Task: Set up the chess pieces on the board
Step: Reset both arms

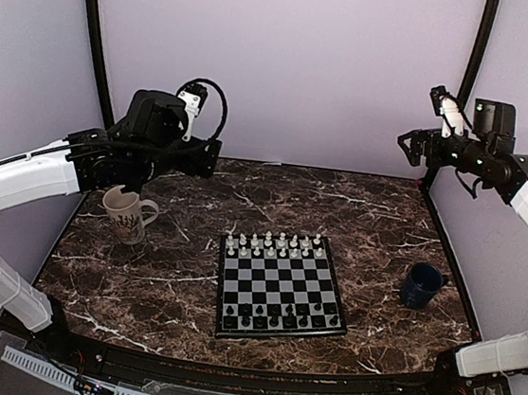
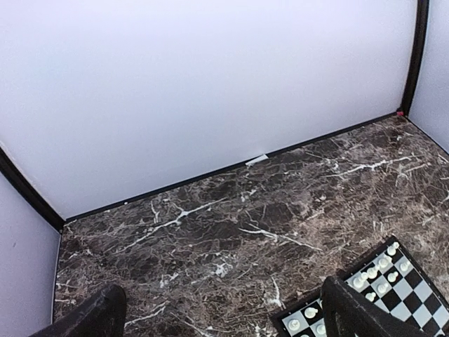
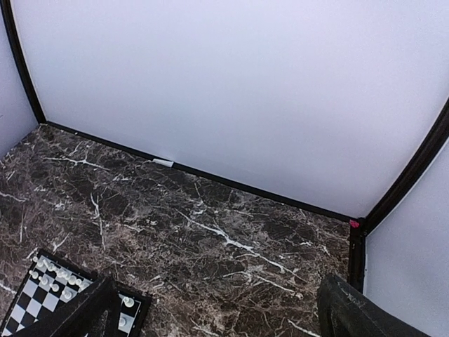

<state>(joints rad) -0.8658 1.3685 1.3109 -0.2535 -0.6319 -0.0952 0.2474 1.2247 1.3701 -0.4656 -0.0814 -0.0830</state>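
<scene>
The board (image 1: 279, 277) lies in the middle of the marble table. White chess pieces (image 1: 273, 245) fill its two far rows and black chess pieces (image 1: 279, 315) its two near rows. My left gripper (image 1: 208, 157) hangs high over the table's far left, away from the board, open and empty. My right gripper (image 1: 411, 148) is raised at the far right, also open and empty. In the left wrist view the left gripper (image 2: 221, 321) spans bare marble, with a board corner (image 2: 403, 298) at lower right. The right gripper (image 3: 217, 316) likewise frames bare marble, with the board (image 3: 24, 305) at lower left.
A beige mug (image 1: 128, 215) stands left of the board under the left arm. A dark blue mug (image 1: 421, 284) stands to the board's right. The white back wall (image 1: 280, 56) and black corner posts (image 1: 94, 35) enclose the table.
</scene>
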